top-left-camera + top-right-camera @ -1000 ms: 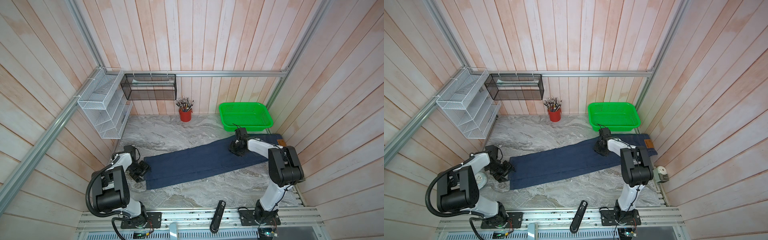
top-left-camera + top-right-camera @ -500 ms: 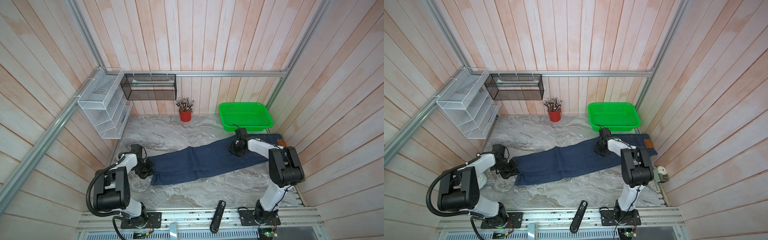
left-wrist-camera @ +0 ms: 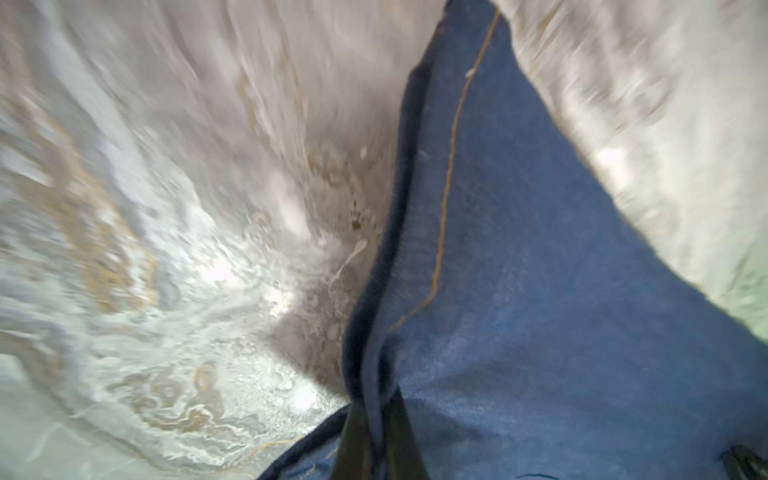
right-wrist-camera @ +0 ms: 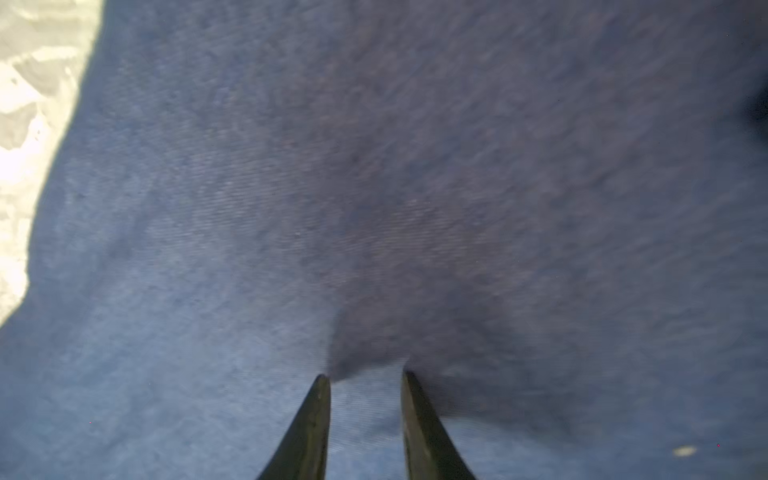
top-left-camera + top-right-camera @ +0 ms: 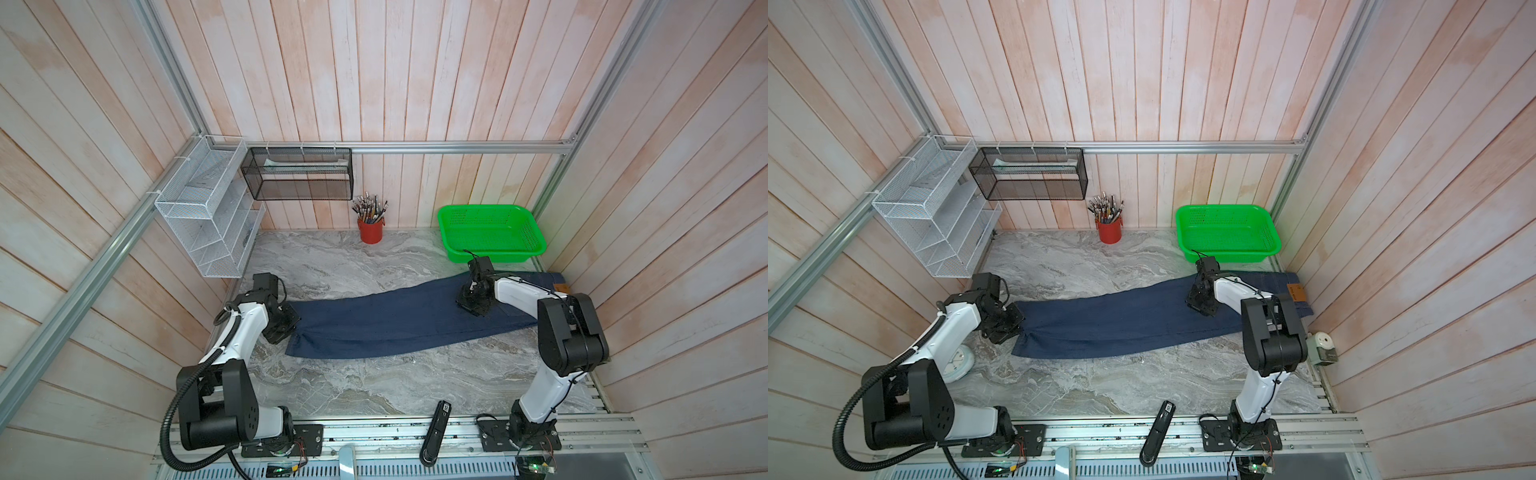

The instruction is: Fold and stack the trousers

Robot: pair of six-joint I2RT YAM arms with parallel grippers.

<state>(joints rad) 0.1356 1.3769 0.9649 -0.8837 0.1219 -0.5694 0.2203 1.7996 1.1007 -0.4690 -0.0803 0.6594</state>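
Left tool (image 3: 376, 411) pinches the trousers (image 3: 540, 291) at their hem; right tool (image 4: 365, 376), slightly spread, presses on them.

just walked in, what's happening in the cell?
Two arms are working on the trousers, laid out full length on the marble table. The left gripper is shut on the hem end. The right gripper presses its tips, slightly apart, onto the denim near the waist end. Only the lengthwise fold made yet.

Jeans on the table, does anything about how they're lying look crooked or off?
Yes. The jeans lie slanted and slightly bowed across the table, not square to it. At the hem end the left gripper pinches the cloth, which puckers there.
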